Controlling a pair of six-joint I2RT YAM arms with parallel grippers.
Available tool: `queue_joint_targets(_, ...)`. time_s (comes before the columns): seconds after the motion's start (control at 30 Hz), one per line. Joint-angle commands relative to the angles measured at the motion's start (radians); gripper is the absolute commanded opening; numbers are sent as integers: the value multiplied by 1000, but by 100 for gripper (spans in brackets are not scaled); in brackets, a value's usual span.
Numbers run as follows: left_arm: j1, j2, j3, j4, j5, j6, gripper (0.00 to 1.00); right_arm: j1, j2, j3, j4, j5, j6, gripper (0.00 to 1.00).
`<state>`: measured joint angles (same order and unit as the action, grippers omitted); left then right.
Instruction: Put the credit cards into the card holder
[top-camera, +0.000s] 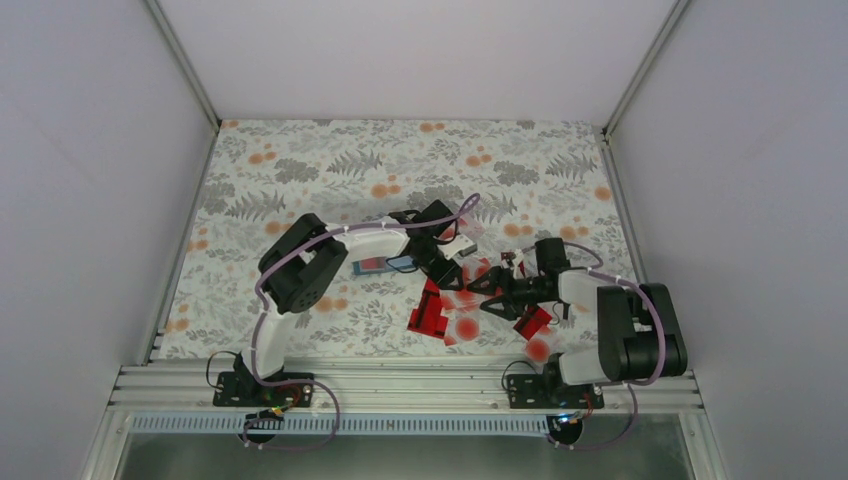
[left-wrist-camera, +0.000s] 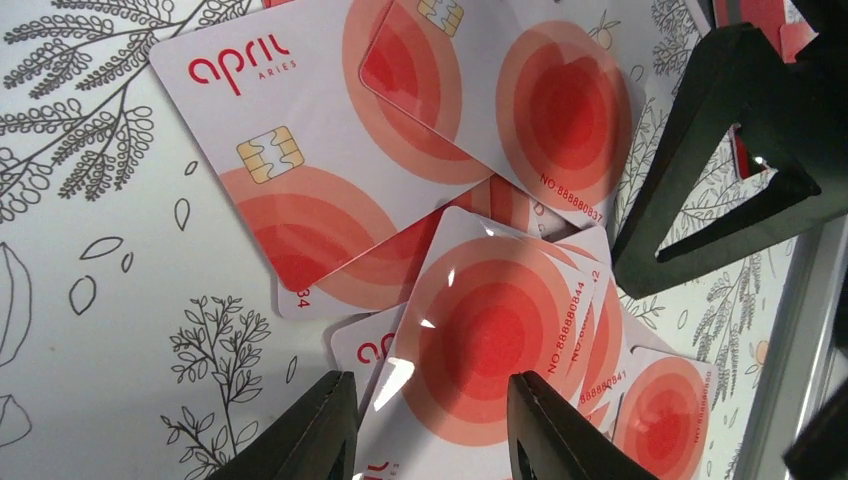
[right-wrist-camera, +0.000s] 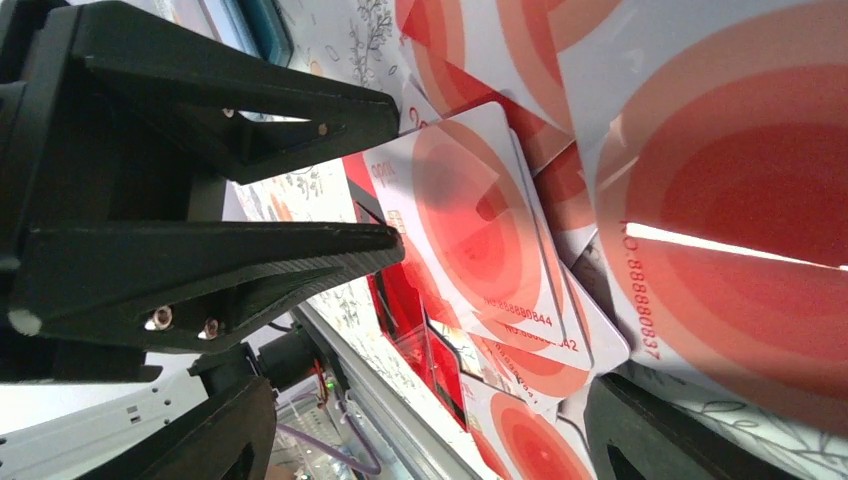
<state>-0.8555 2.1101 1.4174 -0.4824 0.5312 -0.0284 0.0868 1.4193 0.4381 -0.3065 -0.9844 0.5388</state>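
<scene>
The left arm (top-camera: 300, 270) rises from its base at the near edge of the tabletop (top-camera: 300, 170), folds at the elbow and reaches right. Its wrist is bent, so the left gripper (top-camera: 452, 275) points down near the middle, jaws partly apart. The right arm (top-camera: 630, 330) folds back on itself close to the near right corner, forearm running left. The right gripper (top-camera: 488, 296) sits low and points left, jaws wide. The two grippers' tips are just beside each other, not touching as far as I can see.
</scene>
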Motion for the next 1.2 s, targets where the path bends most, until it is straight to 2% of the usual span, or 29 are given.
queue_joint_targets(0.0,-16,28,-54,-6,88,-49,39,13,-43,11,118,-95,34,78)
queue_joint_targets(0.13,-17,11,-61,23,161,-87,39,14,-55,16,132,-86,50,78)
queue_joint_targets(0.4,-16,-12,-102,54,190,-127,39,13,-52,60,140,-105,76,76)
queue_joint_targets(0.63,-12,-25,-97,65,213,-172,39,17,-128,116,144,-103,149,71)
queue_joint_targets(0.9,4,-7,-73,83,267,-203,39,35,-124,101,149,-70,154,68)
queue_joint_targets(1.03,10,2,-54,83,279,-215,39,47,-98,107,146,-26,144,67)
queue_joint_targets(1.17,20,5,-55,97,286,-228,39,65,-51,143,50,72,83,61)
